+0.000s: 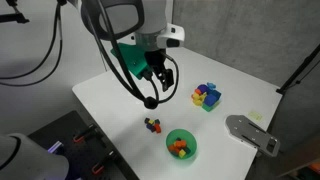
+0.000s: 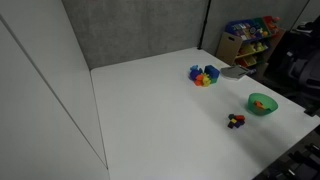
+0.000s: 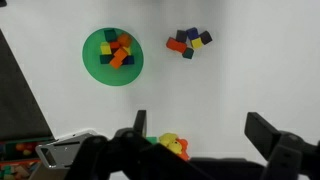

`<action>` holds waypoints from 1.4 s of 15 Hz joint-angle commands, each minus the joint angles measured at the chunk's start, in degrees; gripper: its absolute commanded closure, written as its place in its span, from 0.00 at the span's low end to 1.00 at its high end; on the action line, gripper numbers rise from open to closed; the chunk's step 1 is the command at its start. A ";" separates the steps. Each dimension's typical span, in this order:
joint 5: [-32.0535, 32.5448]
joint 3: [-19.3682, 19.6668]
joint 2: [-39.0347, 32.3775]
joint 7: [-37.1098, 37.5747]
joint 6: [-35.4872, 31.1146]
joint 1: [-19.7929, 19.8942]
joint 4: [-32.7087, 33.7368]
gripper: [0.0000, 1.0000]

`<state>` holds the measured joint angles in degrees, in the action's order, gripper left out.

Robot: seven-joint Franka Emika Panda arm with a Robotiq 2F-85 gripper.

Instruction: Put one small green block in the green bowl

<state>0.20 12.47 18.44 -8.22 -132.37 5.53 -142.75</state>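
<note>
A heap of large blue, yellow and purple toys (image 1: 206, 96) sits on a white table (image 1: 110, 100) near a flat grey fixture (image 1: 250, 132) at its edge, with a shelf of colourful bins (image 2: 250, 35) standing beyond.

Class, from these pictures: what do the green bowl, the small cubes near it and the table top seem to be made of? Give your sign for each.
The green bowl: probably plastic, one even bright colour, smooth. The small cubes: plastic or painted wood, flat solid colours; too small to settle. The table top: smooth matt white, perhaps laminate; no grain shows.
</note>
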 commanded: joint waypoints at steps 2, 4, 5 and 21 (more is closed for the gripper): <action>-0.37 -0.85 -0.01 -0.27 0.13 0.88 0.17 0.00; -0.72 -1.19 -1.77 0.48 0.62 0.57 1.27 0.00; -1.24 -1.28 -2.99 0.47 0.83 0.27 1.86 0.00; -6.17 -6.69 -32.23 1.24 -6.40 -0.13 15.34 0.00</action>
<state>-5.10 7.11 -7.65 -7.94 -136.09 5.33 -131.46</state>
